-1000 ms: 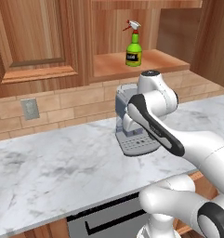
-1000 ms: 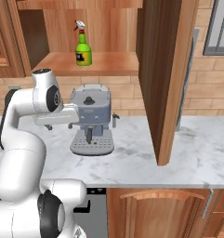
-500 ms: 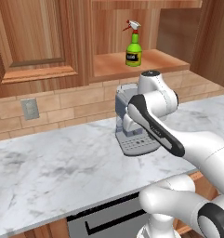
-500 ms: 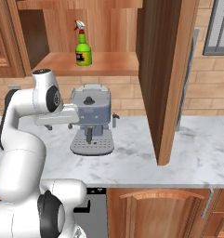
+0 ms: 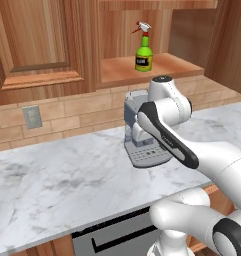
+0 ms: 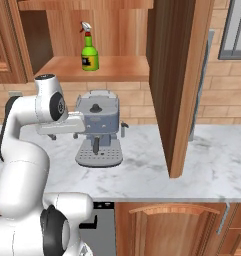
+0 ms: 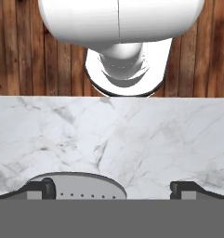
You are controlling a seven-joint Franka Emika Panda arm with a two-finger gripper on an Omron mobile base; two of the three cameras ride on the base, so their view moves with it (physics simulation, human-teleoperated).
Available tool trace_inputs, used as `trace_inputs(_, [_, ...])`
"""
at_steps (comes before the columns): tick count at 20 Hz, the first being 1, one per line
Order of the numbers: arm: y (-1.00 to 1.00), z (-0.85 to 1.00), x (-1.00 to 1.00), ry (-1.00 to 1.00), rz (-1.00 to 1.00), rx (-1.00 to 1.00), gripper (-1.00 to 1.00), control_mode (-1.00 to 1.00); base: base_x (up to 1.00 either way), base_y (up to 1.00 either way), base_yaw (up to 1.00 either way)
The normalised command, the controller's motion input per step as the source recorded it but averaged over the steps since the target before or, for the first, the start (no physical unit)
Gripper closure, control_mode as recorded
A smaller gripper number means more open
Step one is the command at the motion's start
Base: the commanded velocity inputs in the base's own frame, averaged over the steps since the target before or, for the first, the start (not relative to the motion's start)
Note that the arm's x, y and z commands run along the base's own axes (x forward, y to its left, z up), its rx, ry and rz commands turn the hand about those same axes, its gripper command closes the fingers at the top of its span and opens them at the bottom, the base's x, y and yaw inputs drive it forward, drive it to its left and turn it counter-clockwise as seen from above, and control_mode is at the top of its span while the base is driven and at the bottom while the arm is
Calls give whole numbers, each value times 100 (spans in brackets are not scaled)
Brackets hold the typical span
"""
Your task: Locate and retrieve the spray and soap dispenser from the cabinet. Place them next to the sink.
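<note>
The green spray (image 5: 143, 54) (image 6: 89, 54) with its white trigger head stands upright on the shelf of the open cabinet niche (image 5: 162, 67) (image 6: 117, 68). My arm is folded low over the counter, well below and in front of that shelf. In the hand view my gripper (image 7: 112, 189) points down at the marble counter (image 7: 132, 135), fingertips wide apart and open with nothing between them. The soap dispenser and the sink are out of view.
A grey coffee machine (image 5: 148, 155) (image 6: 97, 125) stands on the counter under the niche, its drip tray (image 7: 81, 187) right by my fingertips. A tall open wooden door (image 6: 179, 85) juts out at the right. A wall outlet (image 5: 32, 116) sits on the brick backsplash.
</note>
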Motion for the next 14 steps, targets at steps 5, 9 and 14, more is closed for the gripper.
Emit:
trace_inputs(5, [0, 5, -15, -6, -2, 0, -100, -100, 0, 0, 0])
trace_inputs(9, [0, 34, -26, -20, -2, -3, -100, -100, 0, 0, 0])
trace_inputs(14, [1, 42, -17, -19, -2, -8, -100, -100, 0, 0, 0])
